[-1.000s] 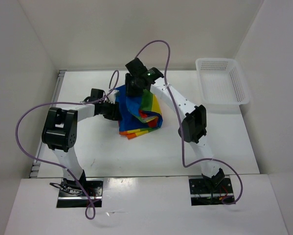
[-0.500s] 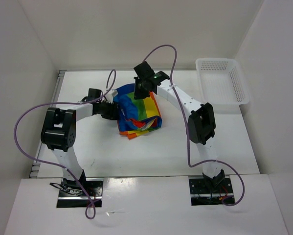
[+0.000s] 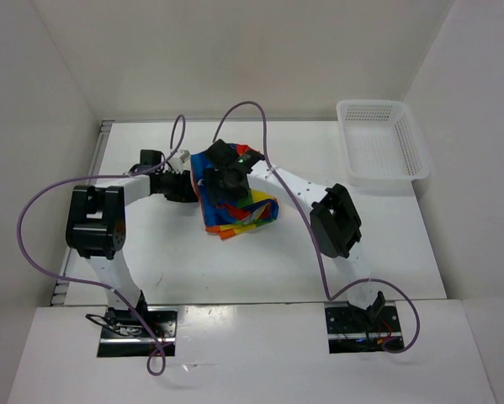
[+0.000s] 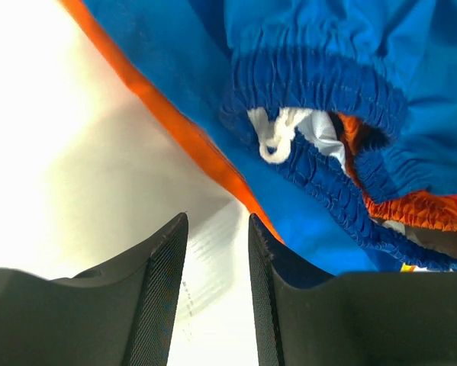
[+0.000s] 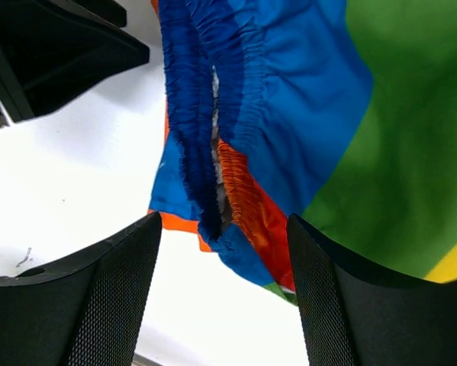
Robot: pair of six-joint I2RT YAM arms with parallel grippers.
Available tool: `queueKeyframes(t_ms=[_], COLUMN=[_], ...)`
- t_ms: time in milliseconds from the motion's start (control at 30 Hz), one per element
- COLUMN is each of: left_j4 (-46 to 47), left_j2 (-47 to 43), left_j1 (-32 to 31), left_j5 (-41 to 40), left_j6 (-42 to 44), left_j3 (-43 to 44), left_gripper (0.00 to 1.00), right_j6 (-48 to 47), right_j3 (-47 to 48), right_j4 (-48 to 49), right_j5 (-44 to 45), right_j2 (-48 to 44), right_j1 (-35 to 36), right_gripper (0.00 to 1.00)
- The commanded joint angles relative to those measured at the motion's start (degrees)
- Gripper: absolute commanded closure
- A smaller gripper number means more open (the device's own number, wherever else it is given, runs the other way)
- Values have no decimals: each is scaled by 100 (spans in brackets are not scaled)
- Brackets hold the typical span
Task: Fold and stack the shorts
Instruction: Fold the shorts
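Since the last frame, the right gripper (image 3: pixel 228 187) has swung in from the far edge of the shorts (image 3: pixel 252 210) and now sits right over the middle of the pile. The left gripper (image 3: pixel 187 187) has backed off a bit toward the left edge of the table (image 3: pixel 235 265).

In the right wrist view, the right gripper (image 5: pixel 224 221) has its fingers spread wide and isn't pinching anything. The gathered blue waistband (image 5: pixel 194 114) runs down between them, with a big green panel off to one side and a bit of orange lining peeking out.

The left gripper (image 4: pixel 218 221) has just a narrow gap between its fingers, with only bare table showing through, so it's empty. It's parked just beside the shorts' blue and orange edge. In that view, the white drawstring (image 4: pixel 278 137) pokes out of the scrunched waistband (image 4: pixel 320 84).

The shorts are a bunched, loosely folded heap, not flat. They lie in the far half of the table, a little left of centre, between the two grippers' wrists. The rainbow stripes show along the near side and the blue toward the left.

The white mesh basket (image 3: pixel 384 178) sits in the far right corner, well apart from all that.
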Motion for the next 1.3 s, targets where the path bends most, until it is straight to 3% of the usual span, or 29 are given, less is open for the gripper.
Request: queueKeyframes(t_ms=[0,133,367,567,1033,1267], left_j4=[63,63,63,116,169,169], left_j2=[158,159,159,97,44,44], left_j1=[23,23,23,23,75,128], left_j5=[316,317,317,317,317,317], left_j6=[40,40,40,40,40,40], left_j3=[234,234,181,111,58,58], left_gripper=[55,55,55,56,56,56], right_j6=[-318,-450,-450,-503,-556,-854], right_j3=[86,86,279,332,-212,-38], right_j4=[152,292,513,513,847,671], right_j5=[308,606,714,581,142,19], right_j2=[48,251,532,532,-425,-593], right_j1=[22,136,136,136,136,242], right_gripper=[28,37,64,98,100,100])
